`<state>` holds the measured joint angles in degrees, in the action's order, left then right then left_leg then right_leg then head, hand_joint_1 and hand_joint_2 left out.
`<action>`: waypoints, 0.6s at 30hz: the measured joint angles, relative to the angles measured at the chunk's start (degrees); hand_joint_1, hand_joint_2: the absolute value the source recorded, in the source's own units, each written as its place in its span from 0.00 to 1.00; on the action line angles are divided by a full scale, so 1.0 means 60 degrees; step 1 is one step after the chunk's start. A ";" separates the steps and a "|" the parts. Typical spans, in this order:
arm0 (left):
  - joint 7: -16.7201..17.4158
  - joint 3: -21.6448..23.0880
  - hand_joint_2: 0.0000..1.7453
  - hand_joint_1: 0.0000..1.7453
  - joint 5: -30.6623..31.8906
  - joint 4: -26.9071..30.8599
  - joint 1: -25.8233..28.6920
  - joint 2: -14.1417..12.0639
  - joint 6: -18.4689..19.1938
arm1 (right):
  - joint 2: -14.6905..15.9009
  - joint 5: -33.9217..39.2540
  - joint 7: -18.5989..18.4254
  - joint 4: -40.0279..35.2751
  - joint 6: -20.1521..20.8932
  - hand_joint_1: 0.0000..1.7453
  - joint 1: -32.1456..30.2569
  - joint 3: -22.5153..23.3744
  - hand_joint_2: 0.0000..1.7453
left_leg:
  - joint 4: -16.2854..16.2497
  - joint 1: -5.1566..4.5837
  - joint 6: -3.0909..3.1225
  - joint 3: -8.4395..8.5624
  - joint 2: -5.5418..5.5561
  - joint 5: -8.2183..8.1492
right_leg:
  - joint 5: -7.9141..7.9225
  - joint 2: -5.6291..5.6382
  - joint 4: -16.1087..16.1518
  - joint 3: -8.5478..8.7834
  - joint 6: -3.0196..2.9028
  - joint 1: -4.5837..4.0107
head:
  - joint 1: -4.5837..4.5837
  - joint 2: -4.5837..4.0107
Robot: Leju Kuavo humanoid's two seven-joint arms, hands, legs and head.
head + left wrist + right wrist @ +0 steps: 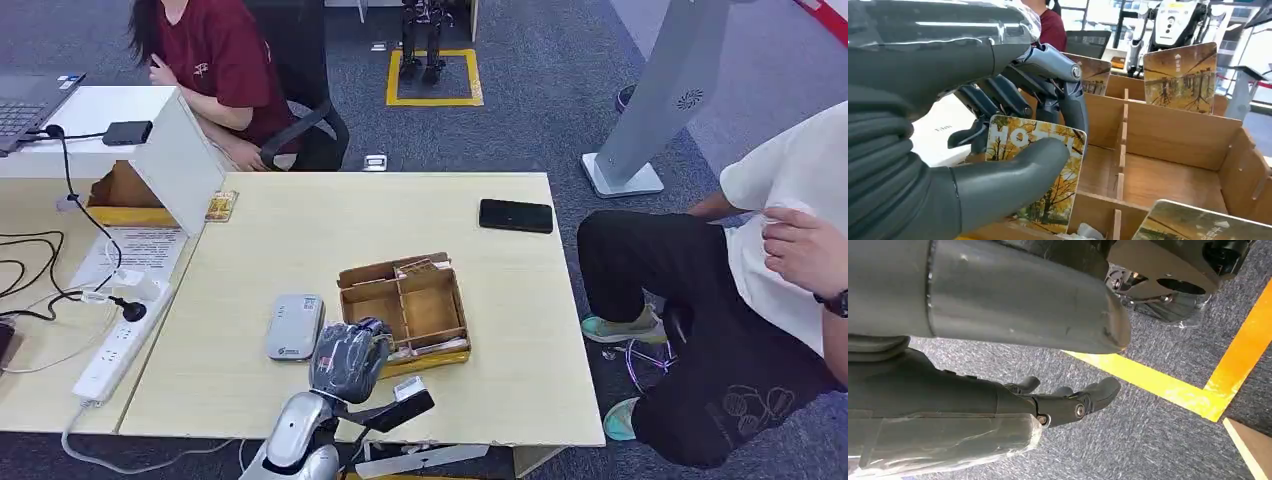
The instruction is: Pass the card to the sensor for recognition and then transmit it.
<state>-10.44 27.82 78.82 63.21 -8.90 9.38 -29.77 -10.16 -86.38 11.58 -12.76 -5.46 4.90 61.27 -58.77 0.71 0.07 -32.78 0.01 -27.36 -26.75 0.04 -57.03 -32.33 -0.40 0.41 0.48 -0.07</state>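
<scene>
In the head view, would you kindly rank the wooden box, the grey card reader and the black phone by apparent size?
1. Wooden box, clearly largest.
2. Grey card reader.
3. Black phone, close to the reader in size; it lies farther away, so that order is unsure.

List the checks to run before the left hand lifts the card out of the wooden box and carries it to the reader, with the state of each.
1. Card held: ok, the left hand pinches it between thumb and fingers.
2. Card free of the wooden box: cannot tell, its lower edge is hidden.
3. Other cards undisturbed: ok, two upright cards lean on the far wall.
4. Reader reachable: ok, it lies on the table beside the box.
5. Right hand out of the way: ok, hangs over the floor holding nothing.
</scene>
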 joint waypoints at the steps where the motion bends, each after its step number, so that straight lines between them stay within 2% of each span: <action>1: -0.0113 0.0000 1.00 1.00 -0.0149 0.0000 0.0000 -0.0022 -0.0004 | 0.0000 0.0000 0.0004 0.0000 0.0000 0.00 0.0000 0.0000 0.00 | 0.0000 0.0000 0.0000 0.0000 0.0000 0.0000 | 0.0000 0.0000 0.0000 0.0000 0.0000 0.0000 | 0.0000 0.0000; 4: -0.0515 -0.0004 1.00 1.00 -0.0731 0.0157 0.0000 -0.0084 0.0098 | 0.0000 -0.0004 0.0018 0.0000 0.0000 0.00 0.0000 0.0000 0.00 | 0.0000 0.0000 -0.0001 0.0000 0.0001 0.0001 | 0.0000 0.0000 0.0000 0.0000 0.0000 -0.0001 | 0.0000 0.0000; 8: -0.1050 0.0003 1.00 1.00 -0.1698 0.1076 -0.0131 -0.0298 0.0763 | 0.0000 -0.0004 0.0109 0.0000 0.0000 0.00 0.0002 0.0000 0.00 | 0.0000 0.0000 -0.0001 0.0000 0.0001 0.0002 | 0.0000 0.0000 -0.0001 0.0000 0.0000 -0.0001 | -0.0004 0.0000; 14: -0.0842 0.0193 1.00 1.00 -0.1702 0.2904 -0.0692 -0.1006 0.1443 | 0.0000 0.0004 0.0098 -0.0007 -0.0066 0.00 0.0006 0.0000 0.00 | 0.0000 0.0001 -0.0002 0.0002 0.0001 0.0003 | 0.0002 0.0000 -0.0003 0.0001 -0.0001 -0.0001 | 0.0000 0.0000; 18: -0.0762 0.0321 1.00 1.00 -0.1673 0.3421 -0.0866 -0.1326 0.1475 | 0.0000 0.0004 0.0069 -0.0011 -0.0080 0.00 0.0006 0.0000 0.00 | 0.0000 0.0001 -0.0002 0.0003 -0.0002 0.0004 | 0.0002 0.0002 -0.0002 0.0000 -0.0002 -0.0001 | 0.0000 0.0000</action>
<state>-15.01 29.75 68.78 83.74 -14.09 1.42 -20.92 -10.16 -86.36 12.00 -12.83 -5.95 4.94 61.27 -58.77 0.72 0.06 -32.76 0.00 -27.33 -26.74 0.05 -57.04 -32.33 -0.41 0.40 0.48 -0.07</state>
